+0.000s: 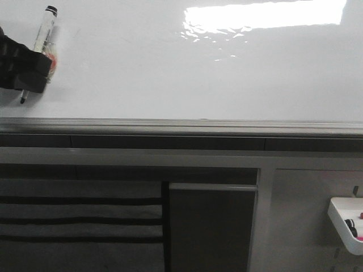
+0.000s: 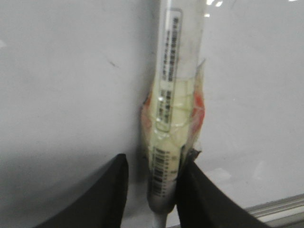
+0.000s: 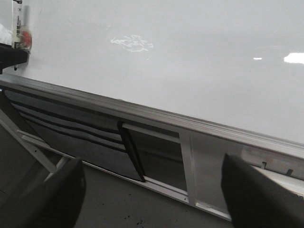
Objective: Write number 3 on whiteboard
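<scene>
The whiteboard (image 1: 170, 68) is the largest thing here, glossy with a bright light patch, and no number 3 or other stroke shows on it. Its grey edge rail (image 1: 181, 126) runs along the board's lower side. Well below the rail's right end hangs a small white tray (image 1: 344, 222). At the board's left end, just above the rail, the left gripper (image 1: 25, 71) is open around a marker (image 1: 43, 35), tip down. The right gripper (image 3: 152, 190) hangs released, its 2 fingers wide apart, facing the rail.
</scene>
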You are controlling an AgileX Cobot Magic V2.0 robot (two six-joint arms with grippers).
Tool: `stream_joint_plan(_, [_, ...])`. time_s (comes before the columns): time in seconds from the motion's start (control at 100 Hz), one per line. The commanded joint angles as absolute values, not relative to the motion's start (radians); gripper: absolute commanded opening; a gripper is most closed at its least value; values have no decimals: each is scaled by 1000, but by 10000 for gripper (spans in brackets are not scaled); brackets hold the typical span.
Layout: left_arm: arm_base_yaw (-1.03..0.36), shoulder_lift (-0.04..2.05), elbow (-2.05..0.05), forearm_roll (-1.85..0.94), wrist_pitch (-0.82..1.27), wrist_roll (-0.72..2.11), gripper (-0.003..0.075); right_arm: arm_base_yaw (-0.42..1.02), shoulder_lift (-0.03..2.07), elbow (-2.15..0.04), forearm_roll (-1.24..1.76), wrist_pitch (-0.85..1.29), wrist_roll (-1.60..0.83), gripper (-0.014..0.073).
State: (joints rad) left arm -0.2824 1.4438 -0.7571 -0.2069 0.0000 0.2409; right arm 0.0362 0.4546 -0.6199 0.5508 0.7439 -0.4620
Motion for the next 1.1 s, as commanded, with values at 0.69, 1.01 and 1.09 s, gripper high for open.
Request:
stream_joint_plan(0.69, [-291, 1325, -791, -207, 183, 322, -18, 37, 487, -692, 623, 770, -472, 530])
stream_joint_plan(1.01, [-438, 1163, -873, -214, 609, 577, -18, 76, 696, -852, 722, 1036, -706, 530])
stream_joint_plan(1.09, [-498, 1153, -915, -219, 719, 611, -18, 133, 771, -884, 746, 1064, -781, 530])
